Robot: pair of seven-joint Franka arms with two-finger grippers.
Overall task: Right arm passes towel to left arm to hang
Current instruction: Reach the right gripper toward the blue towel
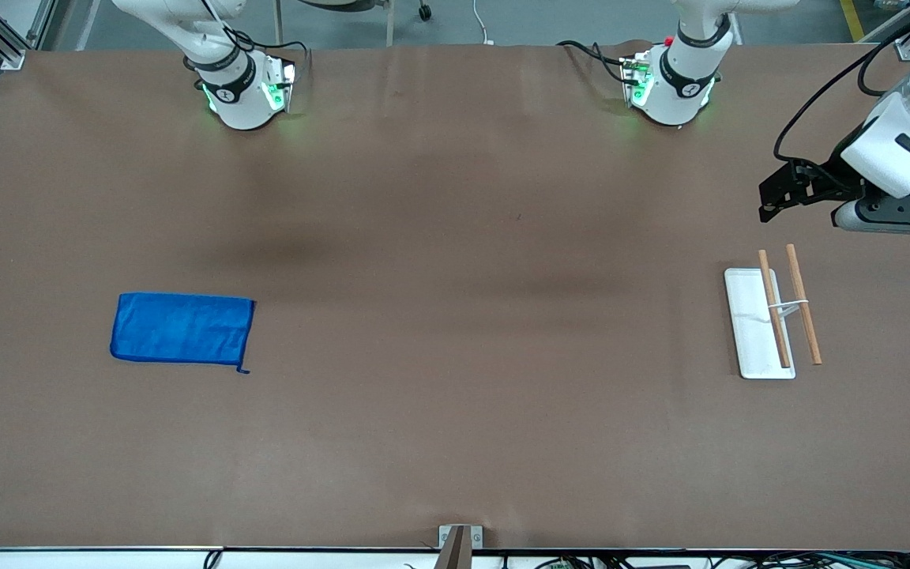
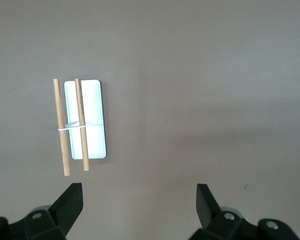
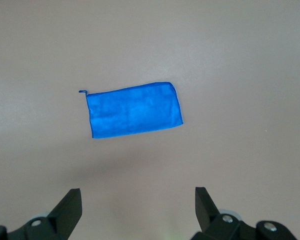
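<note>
Towel (image 1: 182,329) lies flat on the counter (image 1: 455,411), spread out as a single blue rectangle toward the right arm's end, nothing touching it. Its short corner loop (image 1: 242,369) sticks out at the corner nearest the front camera, on the side facing the counter's middle. Right wrist view has the towel (image 3: 134,109) in full, loop (image 3: 82,92) visible too. Right tool (image 3: 135,210) hangs high over bare counter near the towel, fingers (image 3: 70,207) spread wide, holding nothing; in the front view only the right arm's base (image 1: 243,87) is clearly seen. Left arm's base (image 1: 672,83) has a small red knob on it; the arm reaches out over its own end of the counter. Left tool (image 1: 771,197) hangs up in the air over the counter close to the rack, fingers (image 2: 72,200) spread wide in the left wrist view (image 2: 139,205), holding nothing. Rack (image 1: 771,320) sits well apart from the towel, toward the left arm's end: white flat base (image 1: 751,340) with two wooden rails (image 1: 804,312) running parallel, joined by a white crosspiece (image 1: 788,307). One rail runs over the base, the other just off its edge.
</note>
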